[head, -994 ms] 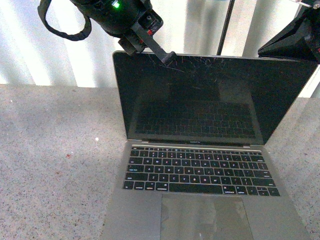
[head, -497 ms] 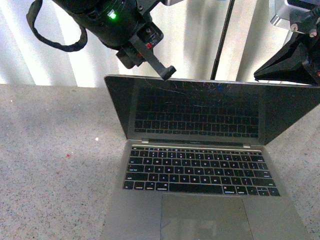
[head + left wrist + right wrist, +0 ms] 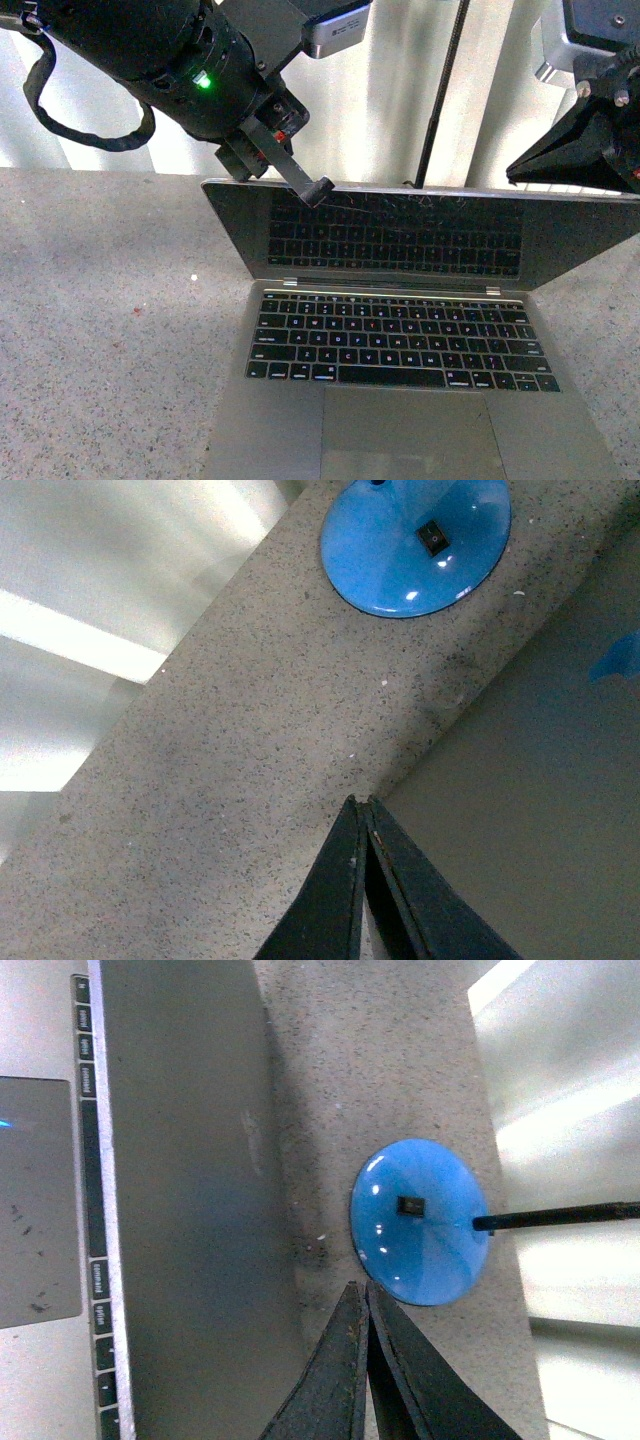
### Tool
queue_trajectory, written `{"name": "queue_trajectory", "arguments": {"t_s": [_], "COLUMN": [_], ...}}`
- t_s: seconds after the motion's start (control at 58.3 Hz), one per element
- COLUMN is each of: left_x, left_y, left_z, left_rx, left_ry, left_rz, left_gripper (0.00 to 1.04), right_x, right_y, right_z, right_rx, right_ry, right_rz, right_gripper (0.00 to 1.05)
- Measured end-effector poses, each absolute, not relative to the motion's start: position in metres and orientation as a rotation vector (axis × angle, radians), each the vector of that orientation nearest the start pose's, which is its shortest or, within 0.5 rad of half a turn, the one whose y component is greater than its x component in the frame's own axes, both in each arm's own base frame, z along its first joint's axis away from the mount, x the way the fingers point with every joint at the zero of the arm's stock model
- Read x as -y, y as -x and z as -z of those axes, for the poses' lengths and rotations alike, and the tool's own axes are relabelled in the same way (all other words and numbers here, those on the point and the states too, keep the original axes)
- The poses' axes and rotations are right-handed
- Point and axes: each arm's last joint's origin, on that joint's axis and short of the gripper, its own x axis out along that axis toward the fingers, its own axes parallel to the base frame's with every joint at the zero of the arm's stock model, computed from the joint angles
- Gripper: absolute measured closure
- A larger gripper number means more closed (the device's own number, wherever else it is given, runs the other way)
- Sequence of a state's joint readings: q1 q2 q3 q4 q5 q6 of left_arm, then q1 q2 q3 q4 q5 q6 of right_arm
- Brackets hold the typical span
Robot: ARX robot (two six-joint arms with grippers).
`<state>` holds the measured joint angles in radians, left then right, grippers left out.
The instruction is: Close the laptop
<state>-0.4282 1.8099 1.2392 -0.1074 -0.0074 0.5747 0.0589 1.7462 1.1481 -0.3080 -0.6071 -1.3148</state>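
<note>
Front: the laptop (image 3: 400, 345) sits on the desk (image 3: 110, 330), centre to right, base at the near edge. Its lid (image 3: 400, 240) has dropped a lot in the last second. The top edge is much lower in frame than 1 s ago, and the screen now leans well forward over the keys. The left pincer (image 3: 316, 190) has come down with it, tip on the lid's top edge near the far-left corner. It is pushing, not gripping. The right pincer (image 3: 525, 168) has come down too, tip at the lid's top edge on the right side, and I can't tell if it touches.

Left wrist: fingers (image 3: 345, 880) are pressed together with nothing between them. Their tips sit right at the lid's edge, with the grey lid back on one side and bare desk on the other. A blue lamp base (image 3: 415, 545) stands on the desk behind the laptop.

Right wrist: fingers (image 3: 345, 1370) are also pressed together and empty. They're over the desk strip between the lid back and the lamp base.

Judgement: the close is roughly half done. The push is working, so carry on down and forward until the lid meets the base. The main risk is the tip slipping off the thin edge.
</note>
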Motion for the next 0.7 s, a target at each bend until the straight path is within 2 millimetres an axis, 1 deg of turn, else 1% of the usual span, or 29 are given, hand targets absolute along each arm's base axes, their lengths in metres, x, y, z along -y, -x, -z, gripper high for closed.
{"name": "queue_trajectory", "arguments": {"t_s": [0.154, 0.429, 0.703], "left_x": [0.162, 0.16, 0.159], "left_y": [-0.358, -0.355, -0.352], "left_z": [-0.209, -0.2, -0.195], "left_rx": [-0.554, -0.566, -0.579], "left_ry": [-0.693, -0.688, -0.667], "left_rz": [0.593, 0.599, 0.615], "left_gripper": [1.01, 1.01, 1.01], "right_x": [-0.041, -0.041, -0.045], "right_y": [-0.351, -0.345, -0.342], "right_z": [-0.194, -0.184, -0.179], "right_rx": [-0.355, -0.385, -0.395], "right_ry": [0.928, 0.937, 0.943], "right_rz": [-1.098, -1.117, -1.133], "right_gripper": [1.02, 1.02, 1.02]}}
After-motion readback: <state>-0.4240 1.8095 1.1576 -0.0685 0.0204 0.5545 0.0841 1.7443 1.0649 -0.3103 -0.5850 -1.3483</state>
